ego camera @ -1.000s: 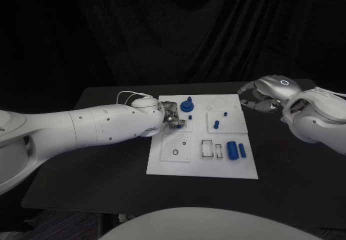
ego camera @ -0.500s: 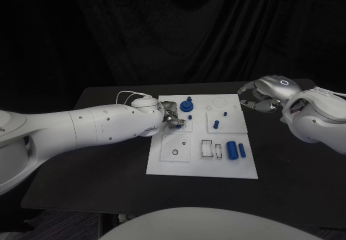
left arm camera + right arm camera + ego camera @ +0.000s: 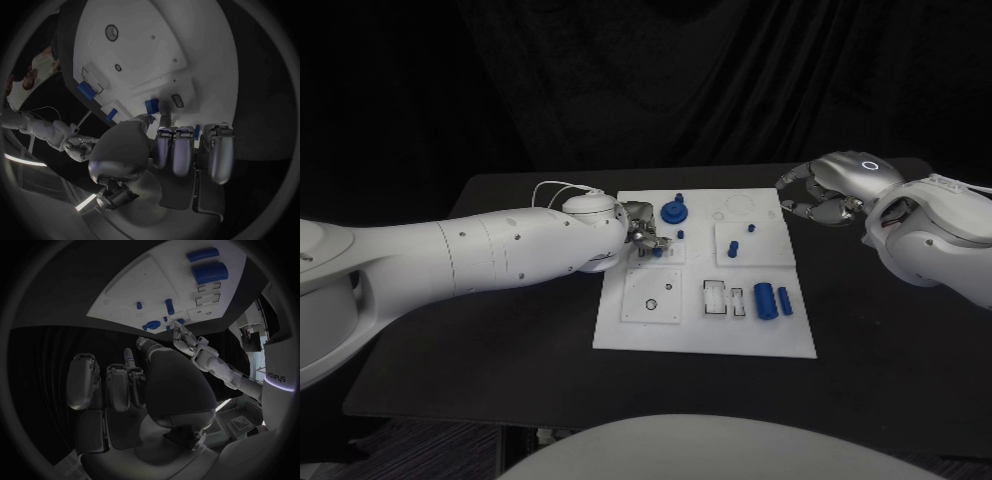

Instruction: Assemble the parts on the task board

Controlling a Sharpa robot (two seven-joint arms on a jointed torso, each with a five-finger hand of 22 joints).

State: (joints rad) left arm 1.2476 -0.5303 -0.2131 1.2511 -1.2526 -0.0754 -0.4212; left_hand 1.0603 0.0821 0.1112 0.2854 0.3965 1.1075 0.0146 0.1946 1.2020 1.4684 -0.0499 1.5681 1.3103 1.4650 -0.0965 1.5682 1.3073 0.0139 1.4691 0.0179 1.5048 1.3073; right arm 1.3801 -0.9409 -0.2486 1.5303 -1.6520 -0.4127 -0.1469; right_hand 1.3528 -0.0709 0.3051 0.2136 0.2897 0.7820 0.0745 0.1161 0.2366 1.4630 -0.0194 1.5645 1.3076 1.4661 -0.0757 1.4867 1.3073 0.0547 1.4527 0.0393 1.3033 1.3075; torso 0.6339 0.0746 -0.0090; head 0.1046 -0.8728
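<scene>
Head view: left hand [image 3: 643, 234] pinches a small blue part [image 3: 151, 106] over the task board [image 3: 704, 335], near its left edge.
Next, I judge, it must seat the part; right hand [image 3: 816, 196] hovers, fingers curled, holding nothing.

Task board [image 3: 705, 340] at the table's [image 3: 502, 340] middle. Left hand [image 3: 643, 232] over its left edge — right hand [image 3: 821, 203] beyond its far right corner.

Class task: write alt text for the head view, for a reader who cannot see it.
A white task board lies on a black table, with the left hand over its left edge at a small blue part. The right hand hangs past the board's far right corner, fingers curled, holding nothing. Two blue cylinders lie on the board's right side.
</scene>
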